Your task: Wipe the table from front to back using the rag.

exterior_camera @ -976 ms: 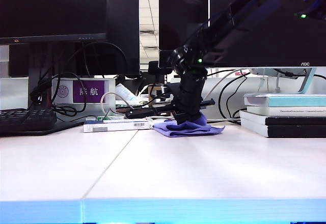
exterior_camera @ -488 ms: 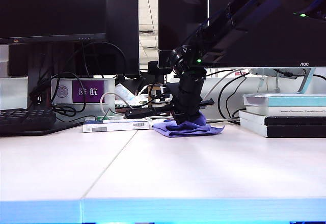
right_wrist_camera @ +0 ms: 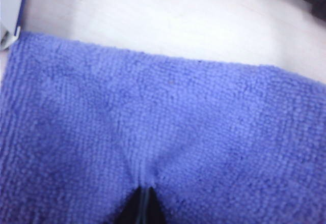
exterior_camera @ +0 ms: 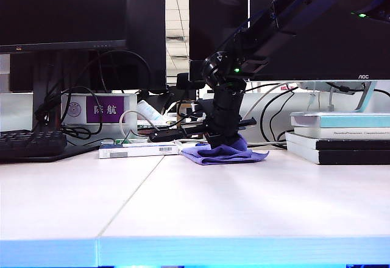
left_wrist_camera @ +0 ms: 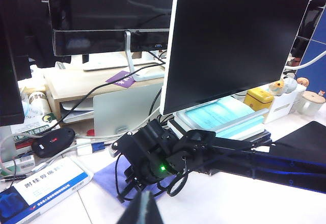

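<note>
Surface: the table (exterior_camera: 201, 201) is a pale pinkish-white top with a thin seam running back from the front and a light blue front edge. Its near and middle area carries nothing. The far edge is crowded: a black keyboard (exterior_camera: 31, 143) at far left, a flat white box with a barcode (exterior_camera: 139, 150), loose cables, and a stack of books (exterior_camera: 339, 137) at right. Dark monitors (exterior_camera: 64, 12) stand behind, with a purple sign (exterior_camera: 106, 108) beneath one. Ceiling panels and strip lights of an office show between the screens.

Task item: the rag (exterior_camera: 224, 153) lies at the back of the table, between the white box and the books, bunched upward at its middle.

Right gripper (exterior_camera: 223, 141): pointing down onto the rag, jaws closed on a pinched fold of the cloth. The right wrist view confirms this; the weave of the rag (right_wrist_camera: 153, 127) puckers toward the closed dark tips (right_wrist_camera: 143, 206).

Left gripper (left_wrist_camera: 141, 210): held up and back from the table, looking over the right arm and rag (left_wrist_camera: 109, 175). Only a dark sliver of it enters the frame edge; its jaws are closed.

Obscured: the right arm covers the rag's centre in both outside views.
</note>
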You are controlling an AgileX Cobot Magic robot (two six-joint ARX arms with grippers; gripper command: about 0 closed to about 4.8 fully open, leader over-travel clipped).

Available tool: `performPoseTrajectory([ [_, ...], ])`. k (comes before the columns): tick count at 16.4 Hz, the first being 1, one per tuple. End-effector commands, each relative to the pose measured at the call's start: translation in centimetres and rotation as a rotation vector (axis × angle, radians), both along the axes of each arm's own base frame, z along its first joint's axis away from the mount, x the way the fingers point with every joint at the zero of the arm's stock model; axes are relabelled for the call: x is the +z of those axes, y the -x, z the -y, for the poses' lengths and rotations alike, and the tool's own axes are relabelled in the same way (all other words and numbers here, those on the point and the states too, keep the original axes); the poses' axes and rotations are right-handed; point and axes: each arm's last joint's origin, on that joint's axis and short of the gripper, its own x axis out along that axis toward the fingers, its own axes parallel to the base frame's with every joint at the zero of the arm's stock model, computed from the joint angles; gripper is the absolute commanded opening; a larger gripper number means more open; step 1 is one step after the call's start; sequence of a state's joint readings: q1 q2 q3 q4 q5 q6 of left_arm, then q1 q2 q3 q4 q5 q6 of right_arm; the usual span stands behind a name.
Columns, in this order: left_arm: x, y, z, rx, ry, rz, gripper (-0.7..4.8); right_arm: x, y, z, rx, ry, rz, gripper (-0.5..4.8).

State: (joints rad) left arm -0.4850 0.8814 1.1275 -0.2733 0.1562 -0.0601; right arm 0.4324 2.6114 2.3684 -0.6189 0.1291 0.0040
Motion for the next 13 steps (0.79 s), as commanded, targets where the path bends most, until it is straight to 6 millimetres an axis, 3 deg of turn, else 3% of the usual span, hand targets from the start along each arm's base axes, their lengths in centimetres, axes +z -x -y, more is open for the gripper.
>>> performPoseTrajectory([
  [1, 0.3, 0.1, 0.0, -0.005, 0.01, 0.02, -0.05, -1.9, 0.1, -0.3, -0.001, -0.014, -0.042, -0.06],
  [13, 0.3, 0.1, 0.0, -0.005, 0.009, 0.017, -0.05, -4.9, -2.4, -1.3, -0.003, -0.132, 0.19, -0.05],
])
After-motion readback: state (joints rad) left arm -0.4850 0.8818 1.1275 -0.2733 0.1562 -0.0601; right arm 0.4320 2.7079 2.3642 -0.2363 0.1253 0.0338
